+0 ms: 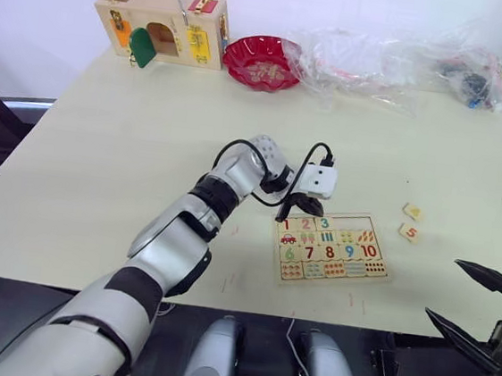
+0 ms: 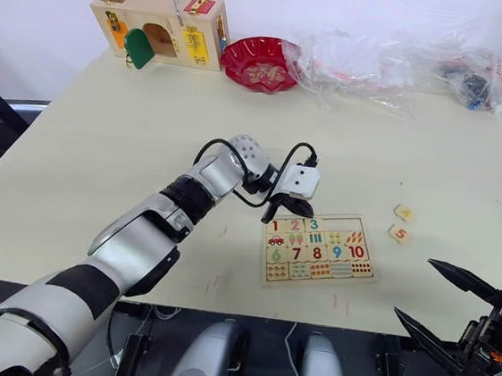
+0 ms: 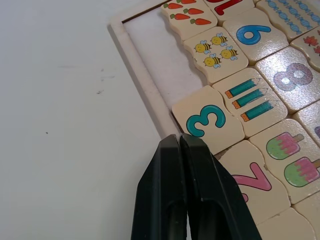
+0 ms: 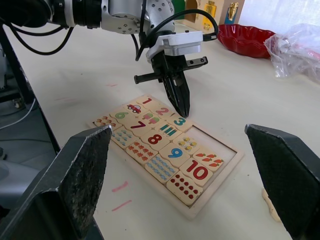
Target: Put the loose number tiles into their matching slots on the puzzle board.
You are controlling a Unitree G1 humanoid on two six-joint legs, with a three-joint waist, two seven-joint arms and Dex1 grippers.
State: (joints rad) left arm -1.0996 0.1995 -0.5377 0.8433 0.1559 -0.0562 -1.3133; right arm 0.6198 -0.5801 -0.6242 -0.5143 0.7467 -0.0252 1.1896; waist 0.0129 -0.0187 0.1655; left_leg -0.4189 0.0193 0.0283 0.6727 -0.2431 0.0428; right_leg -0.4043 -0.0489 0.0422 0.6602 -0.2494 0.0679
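Note:
The puzzle board (image 1: pixel 335 280) lies near the table's front edge, right of centre. Tiles 1, 2 and 3 (image 3: pixel 207 122) sit in its top row. The two matching slots (image 3: pixel 160 55) at the row's right end are bare. My left gripper (image 1: pixel 295 208) is shut with nothing in it, its tips down at the board's far rim beside the 3. Two loose number tiles lie on the table right of the board: the 4 (image 1: pixel 413 211) and the 5 (image 1: pixel 409 232). My right gripper (image 1: pixel 443 287) hangs open off the table's front right, apart from the tiles.
A wooden latch box (image 1: pixel 165 24) stands at the back left, with a red bowl (image 1: pixel 262 61) beside it. Crumpled clear plastic bags (image 1: pixel 381 62) stretch along the back right. The table's front edge runs just below the board.

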